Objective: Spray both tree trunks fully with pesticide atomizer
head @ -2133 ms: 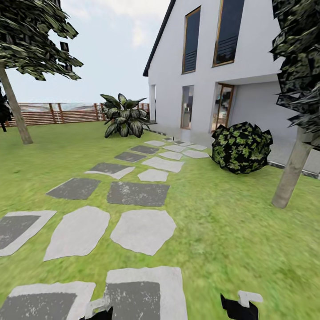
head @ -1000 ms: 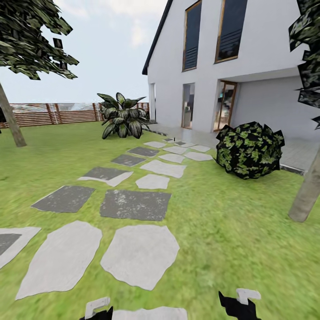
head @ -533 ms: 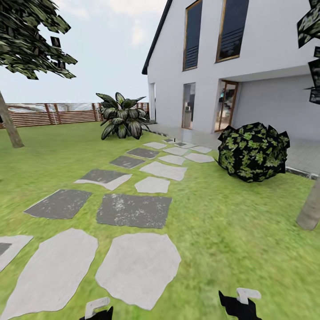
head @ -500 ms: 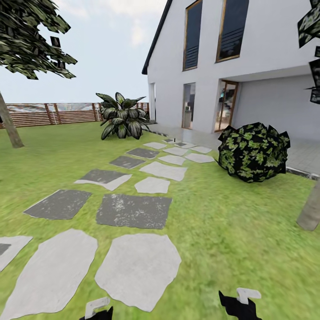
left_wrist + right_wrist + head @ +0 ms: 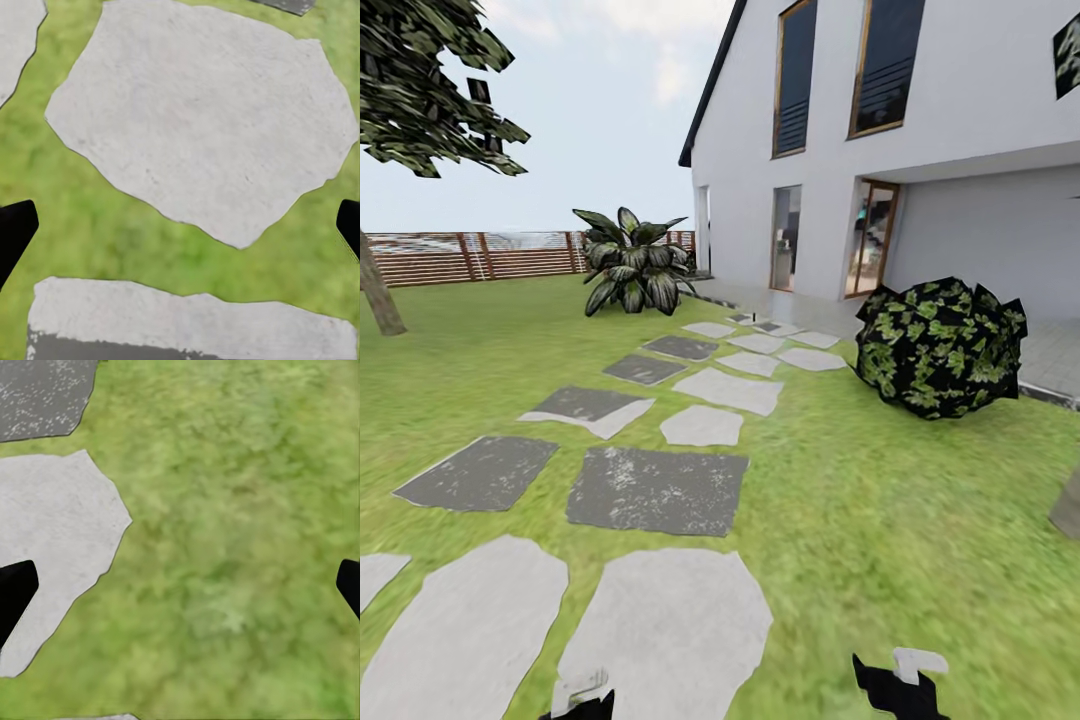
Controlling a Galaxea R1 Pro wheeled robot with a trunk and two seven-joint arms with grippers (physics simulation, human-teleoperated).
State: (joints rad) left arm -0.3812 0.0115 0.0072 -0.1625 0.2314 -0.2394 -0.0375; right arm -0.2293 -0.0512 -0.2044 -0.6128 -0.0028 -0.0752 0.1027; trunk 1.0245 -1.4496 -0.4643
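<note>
Head view: grass lawn (image 5: 880,520) crossed by a path of pale and dark stepping stones (image 5: 660,490) running from 6 o'clock toward the white house (image 5: 920,150) at 1 o'clock. A round dark bush (image 5: 940,345) sits on the grass at 3 o'clock, just in front of the paved strip along the house wall. A broad-leaved plant (image 5: 630,265) stands at 11 o'clock, near the far end of the path, with the slatted wooden fence (image 5: 470,255) behind it. One tree (image 5: 420,90) is at 10 o'clock; its tree trunk (image 5: 378,295) leans and meets the grass at the frame edge. A grey-brown trunk base (image 5: 1068,505) is cut off at 4 o'clock, with a scrap of dark foliage at 1 o'clock above it. The pesticide atomizer is not identifiable on the lawn or stones; its place cannot be told. Left gripper (image 5: 582,698) at 6 o'clock, over a pale stone; right gripper (image 5: 900,682) at 5 o'clock, over grass. Left wrist view: dark fingertips (image 5: 15,232) sit at opposite frame edges, jaws spread wide, nothing between them, a pale stone (image 5: 210,120) and grass below. Right wrist view: fingertips (image 5: 15,592) likewise wide apart and empty, above grass (image 5: 240,532) with a pale stone edge (image 5: 52,532) to one side.
</note>
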